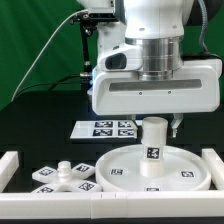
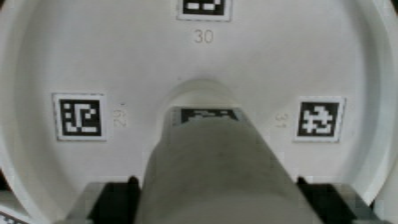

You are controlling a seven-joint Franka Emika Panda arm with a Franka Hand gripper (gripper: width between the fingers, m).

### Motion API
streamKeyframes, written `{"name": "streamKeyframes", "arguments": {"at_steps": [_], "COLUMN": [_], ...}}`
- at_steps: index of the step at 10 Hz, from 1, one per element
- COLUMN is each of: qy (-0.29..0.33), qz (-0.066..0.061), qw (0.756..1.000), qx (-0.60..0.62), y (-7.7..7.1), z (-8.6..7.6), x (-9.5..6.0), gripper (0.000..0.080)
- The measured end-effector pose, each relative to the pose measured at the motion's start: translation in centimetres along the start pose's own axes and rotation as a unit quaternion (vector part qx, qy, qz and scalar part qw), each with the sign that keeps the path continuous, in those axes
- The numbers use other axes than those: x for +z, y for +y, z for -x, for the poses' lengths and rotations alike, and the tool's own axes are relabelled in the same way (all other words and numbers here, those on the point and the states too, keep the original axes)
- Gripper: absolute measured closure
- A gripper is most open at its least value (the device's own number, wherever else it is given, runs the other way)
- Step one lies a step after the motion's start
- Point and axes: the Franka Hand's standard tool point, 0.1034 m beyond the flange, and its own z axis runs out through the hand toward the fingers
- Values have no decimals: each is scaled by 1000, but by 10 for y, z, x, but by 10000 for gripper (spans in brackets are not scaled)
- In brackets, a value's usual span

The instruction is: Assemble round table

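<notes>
The large rimmed round disc (image 1: 118, 162) lies flat on the table at the exterior view's centre right, tags facing up. The short cylindrical leg (image 1: 153, 142) stands upright on the disc's middle, a tag on its side. My gripper (image 1: 155, 124) comes down from above and is shut on the leg's upper end. In the wrist view the leg (image 2: 217, 150) fills the gap between my dark fingers (image 2: 121, 202), with the disc (image 2: 107, 60) spread out behind it. The four-armed cross-shaped base (image 1: 62, 178) lies loose to the exterior view's left of the disc.
A white blocky border rail (image 1: 9, 170) runs round the work area at the left, front and right. The marker board (image 1: 108, 128) lies behind the disc. A green curtain hangs at the back, with a cable running down it.
</notes>
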Motion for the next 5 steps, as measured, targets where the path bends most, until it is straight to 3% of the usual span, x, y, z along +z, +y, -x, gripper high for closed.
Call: {"name": "streamKeyframes", "arguments": {"at_steps": [1, 2, 4, 5], "qy": [7, 7, -4, -11], "qz": [-1, -11, -37, -38], "qw": [998, 990, 951, 933], "qx": [68, 141, 307, 358], "y": [0, 2, 3, 2], "z": [1, 0, 2, 3], "x": [0, 1, 1, 1], "gripper": [389, 389, 388, 388]}}
